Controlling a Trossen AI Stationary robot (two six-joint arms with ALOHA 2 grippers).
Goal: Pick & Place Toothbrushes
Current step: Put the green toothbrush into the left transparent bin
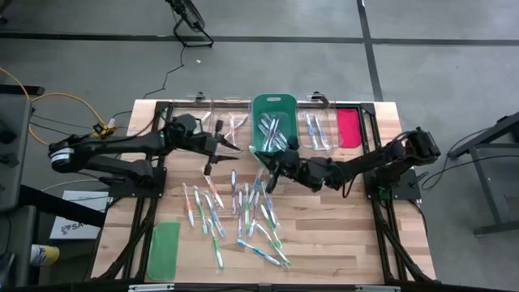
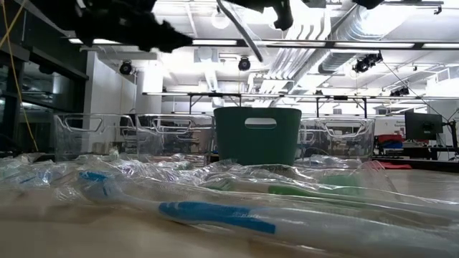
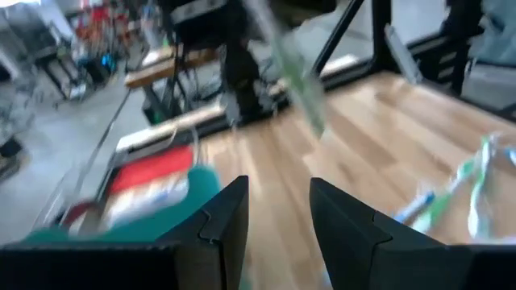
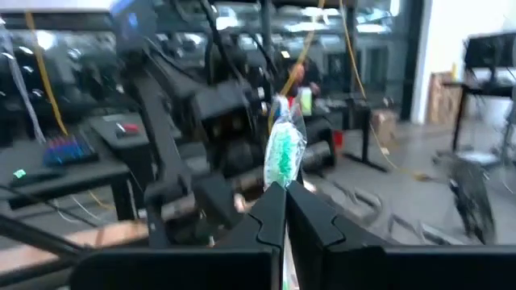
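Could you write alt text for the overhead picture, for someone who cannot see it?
Two dark robot arms reach inward over a wooden table strewn with toothbrushes. The right gripper holds one near a green bin; the left gripper is open beside clear bins. A green lid lies at the near left.

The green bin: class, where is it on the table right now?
In the high view, the green bin sits at the table's far edge, centre, between clear bins, toothbrushes inside; the right gripper holding a green-bristled toothbrush is just in front.

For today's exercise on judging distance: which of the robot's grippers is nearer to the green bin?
The right gripper, shut on a toothbrush, hangs just in front of the green bin. The left gripper sits farther off to its side.
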